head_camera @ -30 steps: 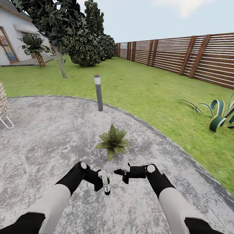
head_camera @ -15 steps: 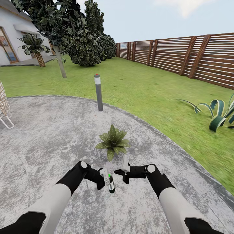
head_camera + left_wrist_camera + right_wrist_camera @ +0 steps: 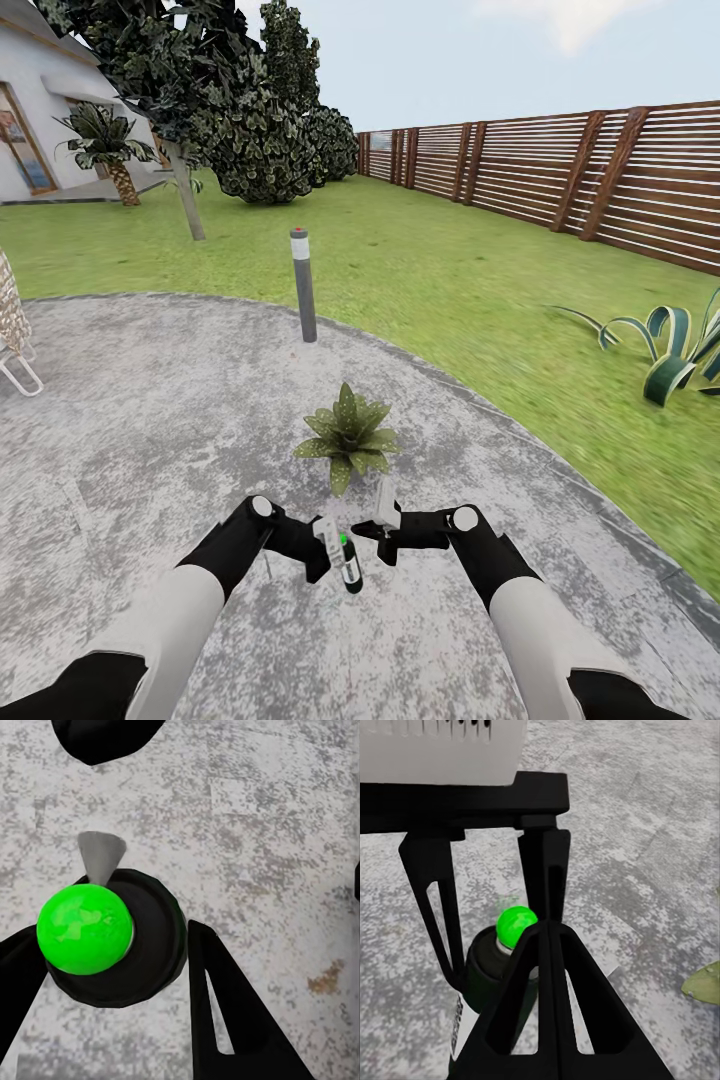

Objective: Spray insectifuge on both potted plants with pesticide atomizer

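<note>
The left tool (image 3: 322,556) pinches the pesticide atomizer (image 3: 345,560), its two dark fingers (image 3: 225,1020) pressed against either side of the bottle's black round end, from which a bright green knob (image 3: 85,929) sticks out. In the head view the slim dark bottle, with its white label, hangs tilted from the left tool, black end lowest, over the round grey mottled paving (image 3: 150,420). The right tool (image 3: 383,532) hovers just beside the atomizer, on the side away from the left arm, close but apart from it; its fingers (image 3: 547,1012) look drawn together in its wrist view, with nothing between them, and the atomizer (image 3: 502,960) shows just beyond their tips. One potted plant (image 3: 348,434), a low rosette of speckled pointed leaves, sits on the paving just ahead of both tools, nearer the right one. Both arms reach forward with elbows bent outward and forearms angled inward, so the tools nearly meet at the middle. Farther ahead stands a grey bollard light (image 3: 302,285), with lawn (image 3: 450,280) and a wooden slat fence (image 3: 560,180) beyond.
</note>
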{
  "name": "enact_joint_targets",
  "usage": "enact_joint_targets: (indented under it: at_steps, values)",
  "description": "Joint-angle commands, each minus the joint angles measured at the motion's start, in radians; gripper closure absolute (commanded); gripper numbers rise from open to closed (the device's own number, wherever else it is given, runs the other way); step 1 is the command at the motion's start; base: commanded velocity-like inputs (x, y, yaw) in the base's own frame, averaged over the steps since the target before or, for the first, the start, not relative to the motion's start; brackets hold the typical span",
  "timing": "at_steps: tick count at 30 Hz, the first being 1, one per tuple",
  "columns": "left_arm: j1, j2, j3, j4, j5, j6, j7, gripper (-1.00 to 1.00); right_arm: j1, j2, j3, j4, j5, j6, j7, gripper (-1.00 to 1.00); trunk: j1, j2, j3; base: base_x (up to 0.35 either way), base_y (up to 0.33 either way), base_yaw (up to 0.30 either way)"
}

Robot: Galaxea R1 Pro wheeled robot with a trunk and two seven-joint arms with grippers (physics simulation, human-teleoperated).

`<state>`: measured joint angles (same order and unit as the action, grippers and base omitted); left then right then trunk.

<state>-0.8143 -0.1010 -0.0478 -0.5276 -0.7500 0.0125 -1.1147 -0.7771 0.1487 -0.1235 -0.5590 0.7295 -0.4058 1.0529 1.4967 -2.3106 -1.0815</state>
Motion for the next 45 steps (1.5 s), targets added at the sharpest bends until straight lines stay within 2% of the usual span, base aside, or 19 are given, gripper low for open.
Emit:
enact_joint_targets:
  at_steps: [1, 10, 15, 45]
  values:
    - [0.0, 0.0, 0.0, -0.002, -0.003, 0.001, -0.004, 1.0, -0.001, 0.002, -0.008, -0.001, 0.008, -0.004, 0.006, 1.0, 0.0, 0.0, -0.001, 0.0, 0.0, 0.0]
    - [-0.001, 0.0, 0.0, -0.003, 0.0, 0.001, -0.004, 1.0, -0.001, 0.002, -0.008, -0.001, 0.008, -0.004, 0.006, 1.0, 0.0, 0.0, -0.001, 0.0, 0.0, 0.0]
    - [-0.012, 0.0, 0.0, -0.002, 0.027, 0.0, -0.005, 1.0, -0.001, 0.002, -0.008, -0.001, 0.009, -0.004, 0.005, 1.0, 0.0, 0.0, -0.001, 0.0, 0.0, 0.0]
    - [-0.014, -0.011, -0.001, -0.002, 0.034, 0.0, -0.014, 1.0, -0.001, 0.002, -0.008, -0.001, 0.01, -0.004, 0.004, 1.0, 0.0, 0.0, -0.001, 0.0, 0.0, 0.0]
